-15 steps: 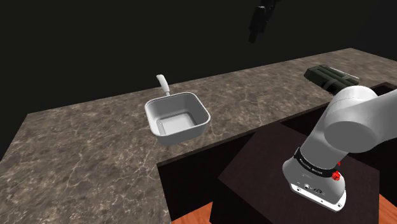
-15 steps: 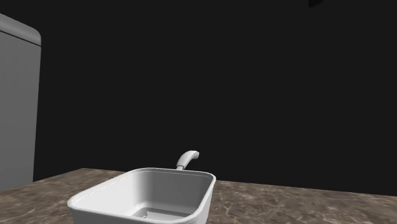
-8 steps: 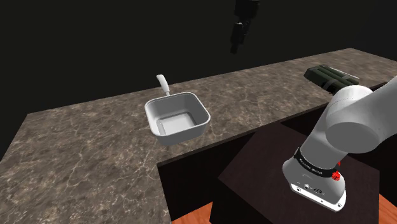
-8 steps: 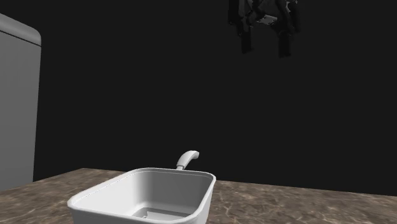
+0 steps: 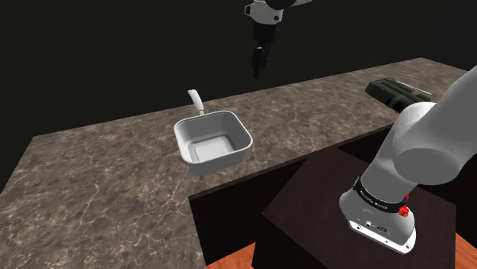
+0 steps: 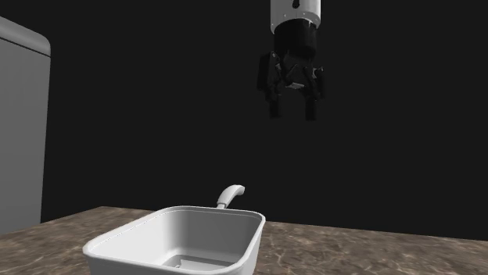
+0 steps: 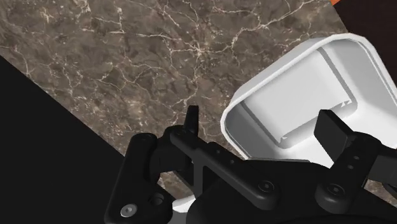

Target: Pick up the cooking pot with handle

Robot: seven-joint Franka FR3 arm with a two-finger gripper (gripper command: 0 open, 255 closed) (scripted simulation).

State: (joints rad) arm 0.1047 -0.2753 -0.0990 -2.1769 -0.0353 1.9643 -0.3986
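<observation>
The cooking pot [image 5: 212, 141] is a white, square, deep vessel standing on the brown marble counter [image 5: 99, 176], its short curved handle [image 5: 195, 100] pointing toward the far edge. The second exterior view has the pot [image 6: 180, 238] close up, handle [image 6: 231, 194] behind it. My black gripper [image 5: 257, 69] hangs high in the air, above the counter's far edge and off to the shoulder view's right of the handle. Its fingers stand apart and hold nothing, as the second exterior view shows of the gripper [image 6: 292, 113]. In the wrist view the pot [image 7: 305, 95] lies below the gripper [image 7: 261, 124].
A dark boxy object [image 5: 395, 92] lies at the counter's far right. A grey appliance [image 6: 22, 133] stands at the second exterior view's left. The dark stand [image 5: 344, 206] sits below the counter's near edge. A black area lies beyond the counter.
The gripper has come down and moved toward the shoulder view's left, nearer the pot. Its fingers have stayed apart. The pot has not moved.
</observation>
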